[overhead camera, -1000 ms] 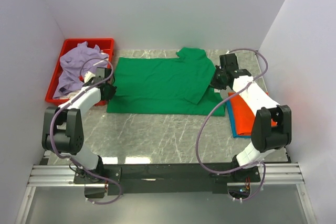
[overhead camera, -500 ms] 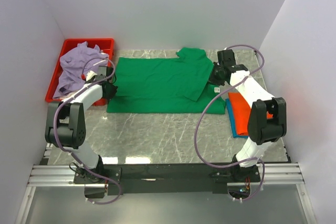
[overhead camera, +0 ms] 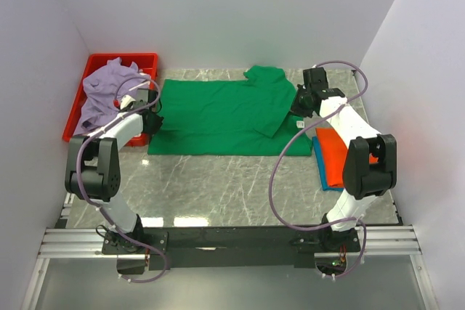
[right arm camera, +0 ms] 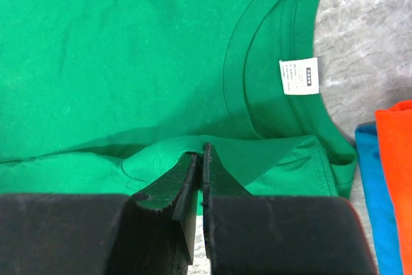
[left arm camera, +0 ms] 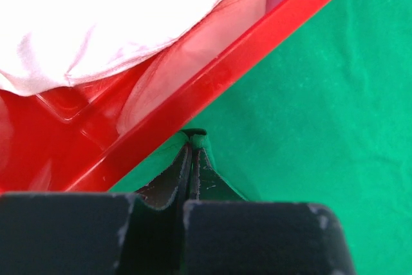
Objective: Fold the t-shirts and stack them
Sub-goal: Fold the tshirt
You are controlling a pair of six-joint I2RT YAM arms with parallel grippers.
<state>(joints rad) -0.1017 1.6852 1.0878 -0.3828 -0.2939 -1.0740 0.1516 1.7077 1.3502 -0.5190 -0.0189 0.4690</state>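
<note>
Clenching green t-shirt (overhead camera: 218, 117) folds in left claw (left arm camera: 192, 148) and right claw (right arm camera: 200, 157) — toward the tabletop's (overhead camera: 218, 179) side edges — soft, limp cloth, probably sagging between.

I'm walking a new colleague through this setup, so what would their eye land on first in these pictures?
The bright green t-shirt spread across the middle stands out first, with the left gripper pinching its left edge and the right gripper pinching a fold near the collar. Next come the red tray at the far left, holding a crumpled lavender t-shirt, and the folded orange t-shirt lying on a blue t-shirt at the right edge.
</note>
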